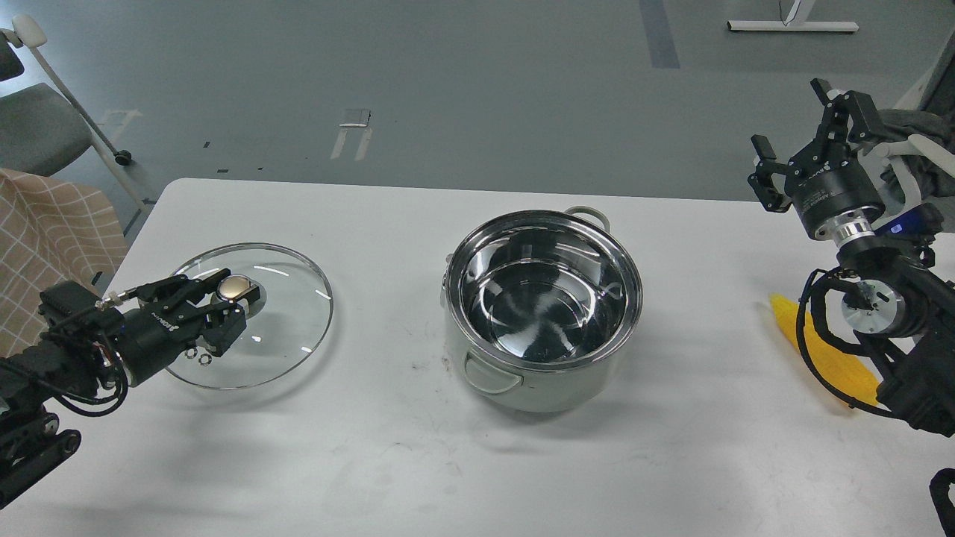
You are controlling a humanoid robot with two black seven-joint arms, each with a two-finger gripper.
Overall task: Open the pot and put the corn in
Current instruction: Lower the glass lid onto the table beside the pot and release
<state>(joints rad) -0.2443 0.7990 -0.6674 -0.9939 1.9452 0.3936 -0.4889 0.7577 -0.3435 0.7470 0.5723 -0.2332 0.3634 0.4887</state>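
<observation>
The steel pot (543,309) stands open and empty in the middle of the white table, with pale grey handles front and back. Its glass lid (287,328) is held just above the table at the left. My left gripper (224,300) is low over the lid, with its fingers closed around the brass knob (237,286). The yellow corn (824,350) lies on the table at the right edge, partly hidden behind my right arm and its cable. My right gripper (797,138) is open and empty, held high above the table's far right corner, well apart from the corn.
The table (373,462) ends at a far edge and a left edge near my left arm. A chequered cloth (52,224) and a grey chair (37,127) stand off the table at the left. A grey floor lies beyond.
</observation>
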